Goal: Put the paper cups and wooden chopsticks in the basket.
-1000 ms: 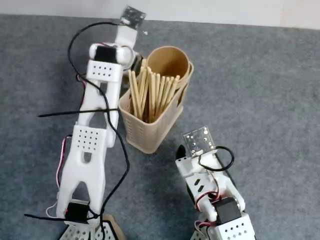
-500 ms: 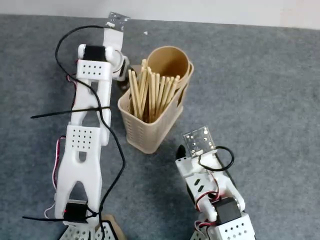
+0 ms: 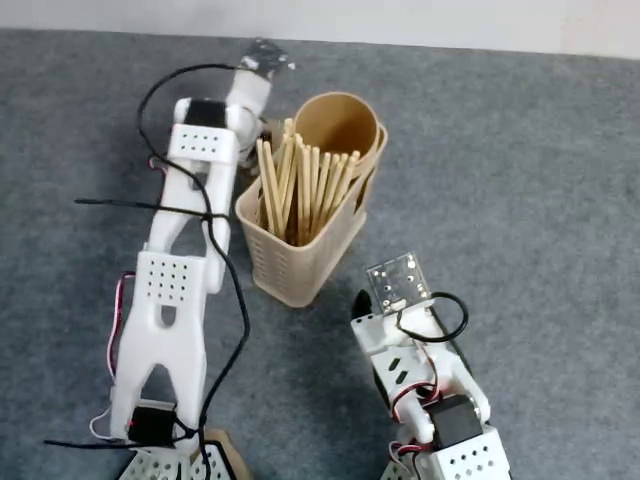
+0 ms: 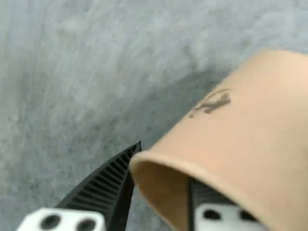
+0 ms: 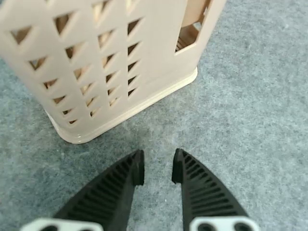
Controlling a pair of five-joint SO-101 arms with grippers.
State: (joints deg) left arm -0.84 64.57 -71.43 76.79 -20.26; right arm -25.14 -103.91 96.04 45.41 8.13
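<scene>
My left gripper (image 4: 163, 166) is closing on the rim of a tan paper cup (image 4: 231, 139), one finger outside and one inside it. From above, the left gripper (image 3: 262, 122) sits at the far left corner of the beige basket (image 3: 300, 270). In the basket stand several wooden chopsticks (image 3: 300, 190) and another paper cup (image 3: 335, 125). My right gripper (image 5: 157, 168) hangs slightly open over the carpet, just short of the basket's (image 5: 110, 62) near wall, with nothing between its fingers. From above, the right gripper (image 3: 365, 300) is at the basket's near right corner.
Grey carpet (image 3: 520, 180) covers the table, with free room to the right of the basket. Black cables (image 3: 150, 205) loop around the left arm. A pale wall edge (image 3: 450, 20) runs along the back.
The left arm swung out to the left, then came back right toward the basket's far corner, with its wrist turned. The right arm has stayed still.
</scene>
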